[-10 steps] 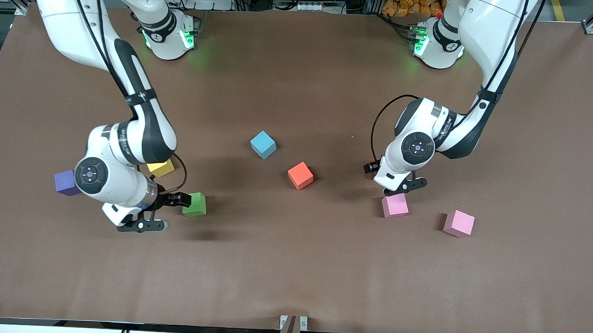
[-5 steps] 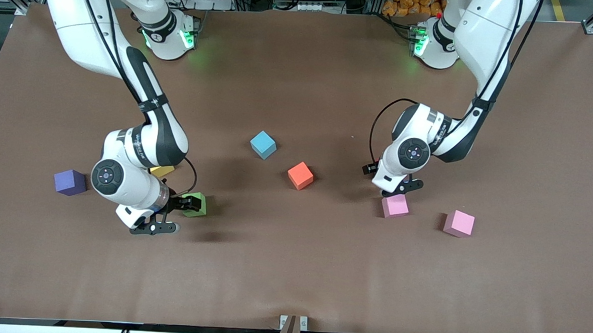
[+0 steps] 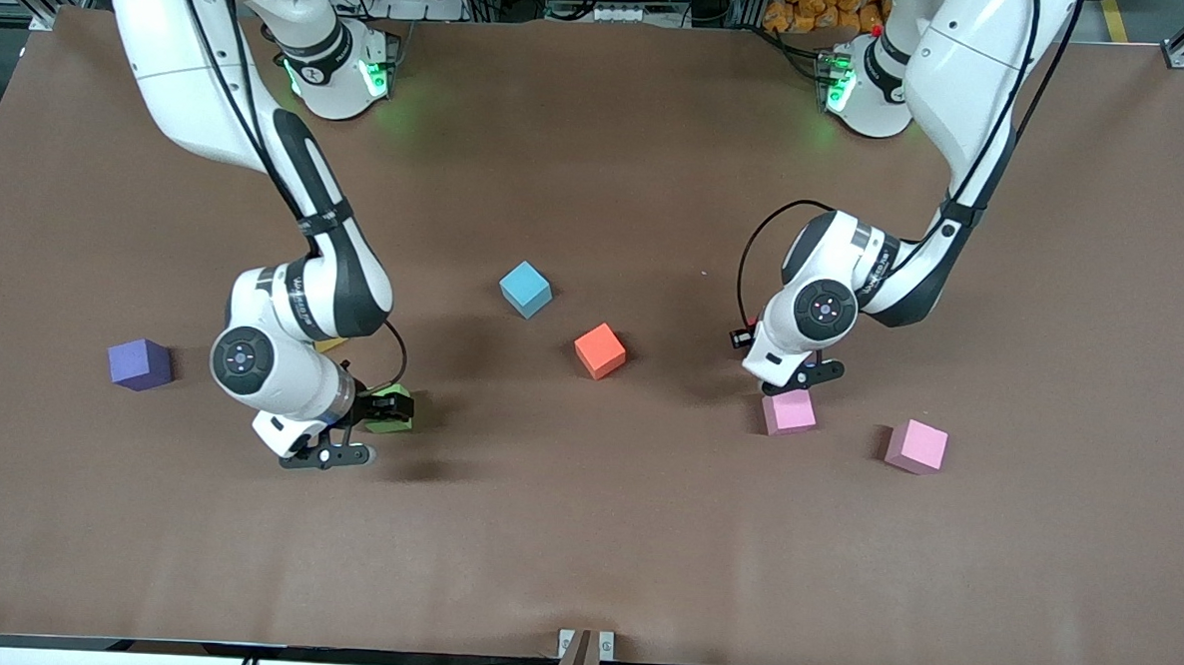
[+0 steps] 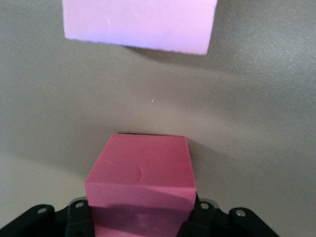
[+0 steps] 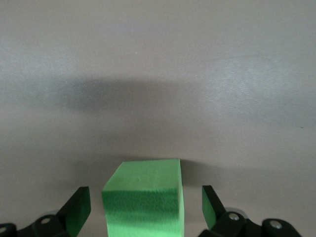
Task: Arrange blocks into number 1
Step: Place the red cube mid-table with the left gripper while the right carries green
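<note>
No "1" formed yet; blocks scattered. My right gripper (image 5: 143, 207) spread around green block (image 5: 143, 195), not clamped. My left gripper (image 4: 140, 217) clenched on pink cube (image 4: 140, 180); all placing remains

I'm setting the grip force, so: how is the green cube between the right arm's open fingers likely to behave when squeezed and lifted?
The green cube looks matte and foam-like, so it is probably light and may dent slightly under pressure. Its flat faces sit squarely on the table, so it should slide, not roll, if nudged. The right tool straddles it with gaps on both sides, so an uneven close could twist it.
</note>
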Action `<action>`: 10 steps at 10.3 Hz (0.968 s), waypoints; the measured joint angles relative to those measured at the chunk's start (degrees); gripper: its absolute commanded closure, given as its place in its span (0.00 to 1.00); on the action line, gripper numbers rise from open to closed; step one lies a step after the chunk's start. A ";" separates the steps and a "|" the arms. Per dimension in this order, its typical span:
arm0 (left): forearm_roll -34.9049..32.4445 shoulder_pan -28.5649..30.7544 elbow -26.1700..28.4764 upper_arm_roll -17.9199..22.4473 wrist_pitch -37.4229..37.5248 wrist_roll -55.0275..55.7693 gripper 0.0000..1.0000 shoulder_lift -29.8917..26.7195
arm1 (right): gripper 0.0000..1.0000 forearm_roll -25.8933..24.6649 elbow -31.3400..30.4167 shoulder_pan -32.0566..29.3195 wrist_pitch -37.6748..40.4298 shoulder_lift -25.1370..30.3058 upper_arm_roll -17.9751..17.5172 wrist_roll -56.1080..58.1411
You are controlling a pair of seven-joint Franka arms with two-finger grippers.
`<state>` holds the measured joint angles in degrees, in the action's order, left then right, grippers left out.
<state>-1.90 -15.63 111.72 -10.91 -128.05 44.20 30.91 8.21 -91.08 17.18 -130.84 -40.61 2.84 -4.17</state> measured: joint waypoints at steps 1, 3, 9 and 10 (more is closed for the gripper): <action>-0.14 0.00 -0.07 0.00 -0.03 0.00 1.00 0.00 | 0.00 0.00 -0.26 0.48 -0.78 -0.65 0.40 0.00; -1.93 -0.12 -0.67 -0.33 0.01 0.00 1.00 -0.42 | 0.27 0.00 -1.65 0.79 -3.46 -1.19 0.85 0.02; -2.33 -7.20 -0.74 -9.42 1.92 10.43 1.00 -4.03 | 0.38 0.00 -2.14 0.81 -3.82 -0.30 2.38 -0.03; -2.35 -8.02 -0.69 -11.96 1.94 12.87 1.00 -4.02 | 0.37 0.00 -2.70 0.78 -3.81 0.50 2.61 -0.04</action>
<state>-4.25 -23.66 111.03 -22.87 -126.11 57.07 26.89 8.21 -93.78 17.96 -134.65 -40.12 5.45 -4.21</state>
